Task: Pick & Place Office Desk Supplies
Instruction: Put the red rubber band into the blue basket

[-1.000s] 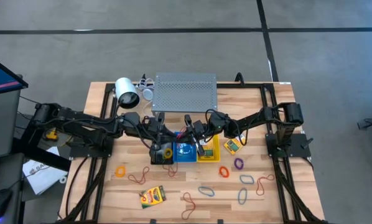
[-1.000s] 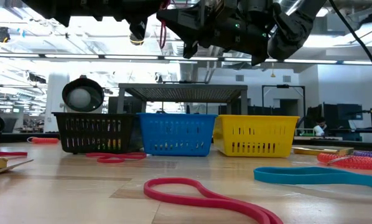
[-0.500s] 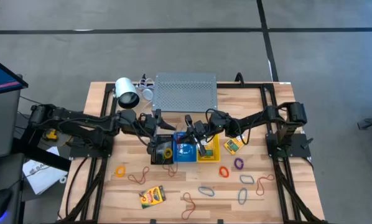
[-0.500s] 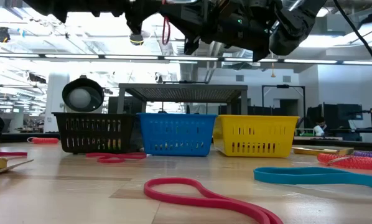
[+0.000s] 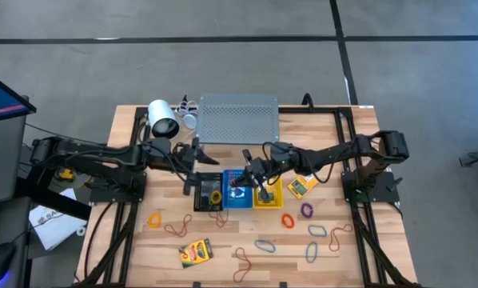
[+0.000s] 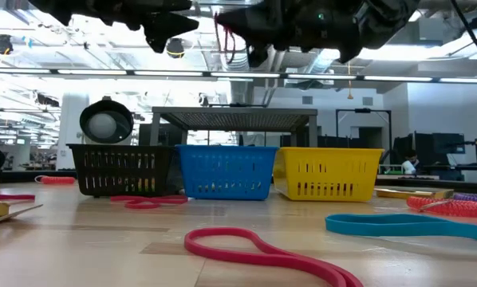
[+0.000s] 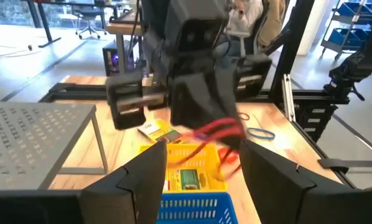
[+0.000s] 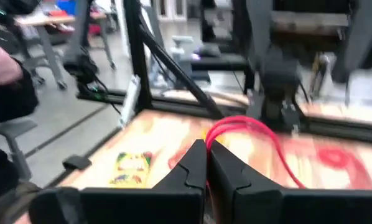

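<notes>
Red rubber band (image 8: pixel 248 134) pinched in closed right gripper (image 5: pixel 251 172), dangling above blue basket (image 5: pixel 237 197), likely so release drops it in; left gripper (image 7: pixel 201 168) part open, empty, beside black basket (image 5: pixel 207 195); other bands and crayon box (image 5: pixel 196 253) loose on table (image 5: pixel 127 240).

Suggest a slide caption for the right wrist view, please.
Right gripper shut on a red rubber band, held above the table near a crayon box.

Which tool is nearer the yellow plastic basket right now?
Right. The right tool hangs over the blue basket, beside the yellow one, pinching a red rubber band; the left tool is beyond the blue basket.
</notes>
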